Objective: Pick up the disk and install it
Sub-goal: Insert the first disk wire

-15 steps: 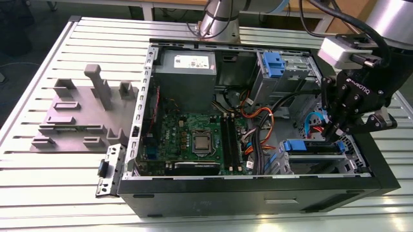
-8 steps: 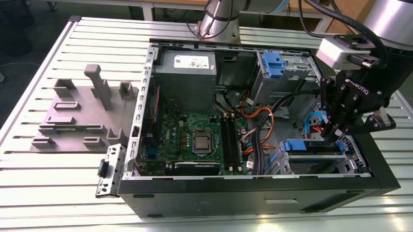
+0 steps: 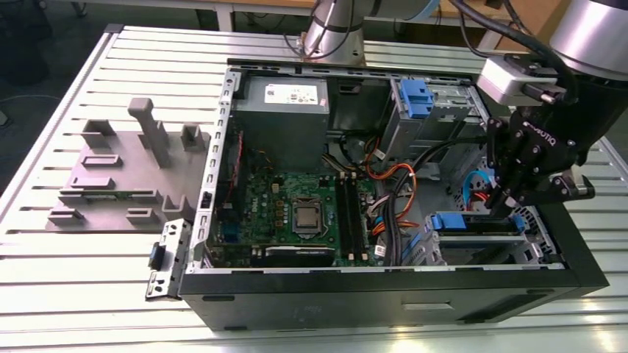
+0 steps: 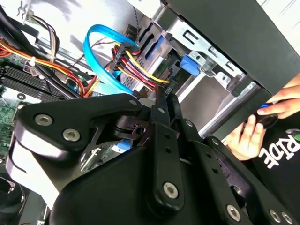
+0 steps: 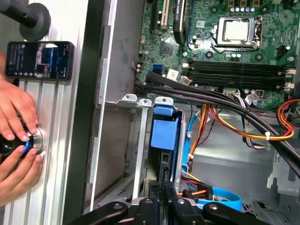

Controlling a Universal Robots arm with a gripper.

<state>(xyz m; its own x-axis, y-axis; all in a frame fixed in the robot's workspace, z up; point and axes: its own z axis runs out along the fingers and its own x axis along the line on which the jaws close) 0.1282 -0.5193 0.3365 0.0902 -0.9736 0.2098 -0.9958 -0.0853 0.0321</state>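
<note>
We had the gripper (image 3: 510, 209) at the case's (image 3: 393, 294) four o'clock, fingers pressed together, seemingly seating the disk (image 3: 478, 224).

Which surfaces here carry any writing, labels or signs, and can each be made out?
White sticker on the grey power-supply box: print too small to read.
Claw: white maker's mark on its body, a brand name, not quoted.
Phone: lit screen, text too small to read.
Black shirt: large white letters, cut off at the picture's edge.
Motherboard: fine markings, too small to read.
</note>
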